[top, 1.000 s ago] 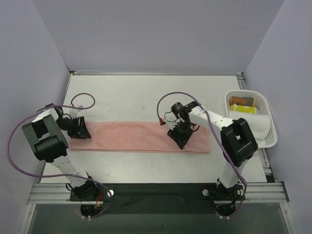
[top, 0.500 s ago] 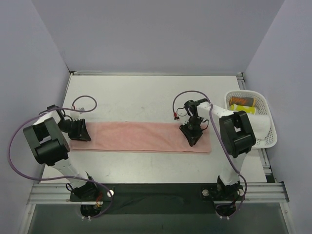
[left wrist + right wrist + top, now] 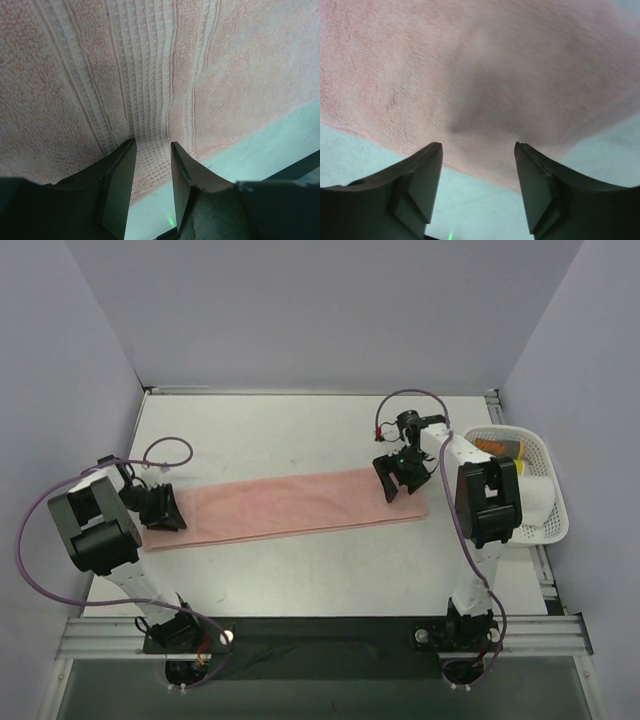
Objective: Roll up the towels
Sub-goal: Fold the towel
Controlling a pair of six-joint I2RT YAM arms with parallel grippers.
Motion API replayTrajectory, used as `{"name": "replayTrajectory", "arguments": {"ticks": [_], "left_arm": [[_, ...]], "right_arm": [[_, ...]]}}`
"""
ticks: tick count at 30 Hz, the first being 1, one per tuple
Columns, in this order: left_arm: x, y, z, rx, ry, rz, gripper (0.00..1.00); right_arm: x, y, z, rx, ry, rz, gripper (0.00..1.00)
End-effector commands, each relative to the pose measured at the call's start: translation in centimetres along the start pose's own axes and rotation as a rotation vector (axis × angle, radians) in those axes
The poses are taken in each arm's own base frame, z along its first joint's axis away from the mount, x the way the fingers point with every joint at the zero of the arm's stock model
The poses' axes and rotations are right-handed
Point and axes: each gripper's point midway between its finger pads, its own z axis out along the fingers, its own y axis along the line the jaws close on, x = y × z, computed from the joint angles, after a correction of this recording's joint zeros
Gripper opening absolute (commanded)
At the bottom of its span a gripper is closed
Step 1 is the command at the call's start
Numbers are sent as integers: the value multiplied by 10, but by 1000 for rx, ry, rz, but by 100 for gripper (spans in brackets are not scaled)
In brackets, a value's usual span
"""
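Observation:
The salmon-pink towel (image 3: 290, 505) lies flat and stretched out on the white table, slanting up to the right. My left gripper (image 3: 172, 516) is at its left end. In the left wrist view my left gripper (image 3: 152, 165) stands partly open over the towel's woven band (image 3: 150, 60). My right gripper (image 3: 396, 488) is at the towel's right end. In the right wrist view my right gripper (image 3: 477, 160) is open, its fingers straddling the towel's edge (image 3: 480, 65). A white rolled towel (image 3: 540, 496) lies in the basket.
A white mesh basket (image 3: 556, 452) stands at the table's right edge, holding the white roll and orange and yellow items (image 3: 497, 452). Grey walls close in the left, back and right. Purple cables loop over both arms.
My right gripper moved right and toward the back, dragging the towel's right end with it, so the towel now lies slanted. My left gripper stayed at the left end.

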Motion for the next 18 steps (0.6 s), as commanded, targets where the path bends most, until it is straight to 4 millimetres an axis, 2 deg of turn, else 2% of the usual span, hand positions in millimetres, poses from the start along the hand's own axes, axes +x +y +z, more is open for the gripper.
{"name": "replayTrajectory", "arguments": {"ticks": [1, 3, 5, 6, 8, 11, 18], "left_arm": [[-29, 15, -4, -69, -89, 51, 45], [-30, 12, -5, -67, -94, 56, 46], [-27, 10, -2, -60, -89, 50, 46], [-26, 9, -2, -58, -90, 48, 46], [-23, 9, 0, -55, -83, 43, 46], [-20, 10, 1, -63, -76, 45, 46], [-23, 11, -1, -71, -82, 34, 46]], "right_arm": [[6, -5, -45, -26, -83, 139, 70], [7, -6, -51, -39, -101, 211, 71], [8, -17, -51, -27, -104, 271, 68], [11, -24, -47, -5, -89, 299, 64], [12, -37, -43, 24, -79, 363, 61], [13, -47, -36, 41, -67, 405, 56], [18, -49, -9, 52, -4, 428, 49]]}}
